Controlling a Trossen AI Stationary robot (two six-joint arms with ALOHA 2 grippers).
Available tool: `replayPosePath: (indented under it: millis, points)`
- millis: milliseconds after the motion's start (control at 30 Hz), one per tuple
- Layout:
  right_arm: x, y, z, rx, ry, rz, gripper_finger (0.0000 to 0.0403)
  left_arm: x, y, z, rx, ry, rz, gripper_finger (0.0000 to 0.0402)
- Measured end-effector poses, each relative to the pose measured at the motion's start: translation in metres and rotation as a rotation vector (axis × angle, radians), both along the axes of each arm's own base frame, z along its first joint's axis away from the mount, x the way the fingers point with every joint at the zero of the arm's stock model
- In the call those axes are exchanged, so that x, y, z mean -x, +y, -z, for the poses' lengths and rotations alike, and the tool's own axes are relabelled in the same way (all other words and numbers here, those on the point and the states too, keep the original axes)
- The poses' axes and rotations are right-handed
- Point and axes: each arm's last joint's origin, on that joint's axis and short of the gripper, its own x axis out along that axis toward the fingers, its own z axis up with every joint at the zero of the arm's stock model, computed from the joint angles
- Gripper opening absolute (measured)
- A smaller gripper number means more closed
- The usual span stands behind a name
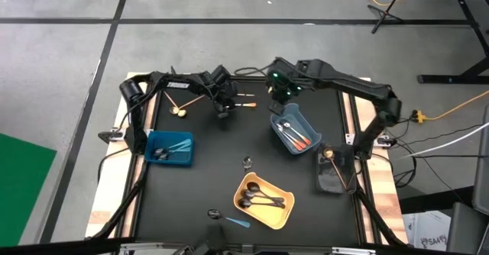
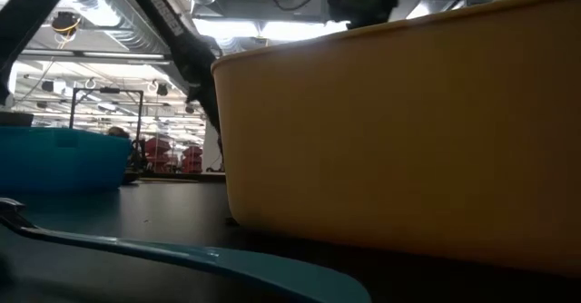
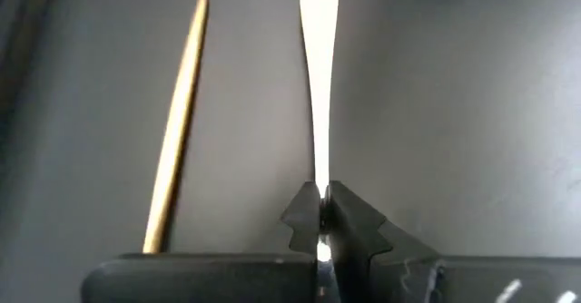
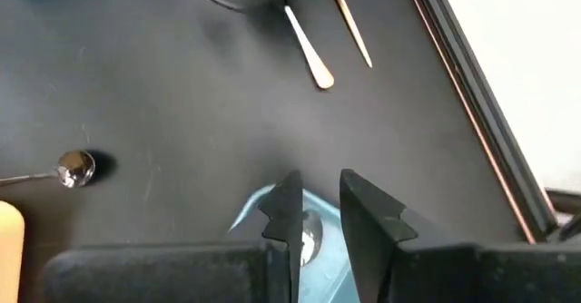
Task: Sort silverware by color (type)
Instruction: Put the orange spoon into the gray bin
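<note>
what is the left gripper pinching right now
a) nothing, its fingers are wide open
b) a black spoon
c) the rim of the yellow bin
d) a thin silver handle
d: in the left wrist view the left gripper has its fingers closed tight on a thin silver handle lying on the black mat, with a gold handle lying loose beside it.

Open mat (image 1: 229,144) between bins; small spoon (image 1: 247,163) lies mid-table
</note>
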Motion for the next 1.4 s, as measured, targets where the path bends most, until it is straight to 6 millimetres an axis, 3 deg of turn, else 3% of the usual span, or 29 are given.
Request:
replayPosePath:
  millis: [167,367,600,867,1133,1400]
  points:
    - [0.026,0.008,0.009,0.029,0.016,0.072,0.0065,-0.009,-0.017,-0.035,-0.069,-0.094,0.054,0.0004]
    - [0.046,0.012,-0.001,0.102,-0.013,0.115,0.0065,-0.027,-0.052,-0.066,-0.199,-0.192,0.190,0.0004]
    - [0.029,0.013,-0.001,-0.040,-0.169,0.046,0.0065,-0.051,-0.093,-0.071,-0.403,-0.184,0.304,0.0004]
    - [0.006,0.011,0.023,-0.264,-0.171,-0.016,0.0065,-0.068,-0.130,-0.078,-0.634,-0.190,0.378,0.0004]
    - [-0.004,0.010,0.038,-0.359,-0.142,-0.049,0.0065,-0.075,-0.146,-0.085,-0.740,-0.223,0.358,0.0004]
    - [-0.004,0.010,0.040,-0.353,-0.132,-0.044,0.0065,-0.079,-0.150,-0.091,-0.801,-0.266,0.322,0.0004]
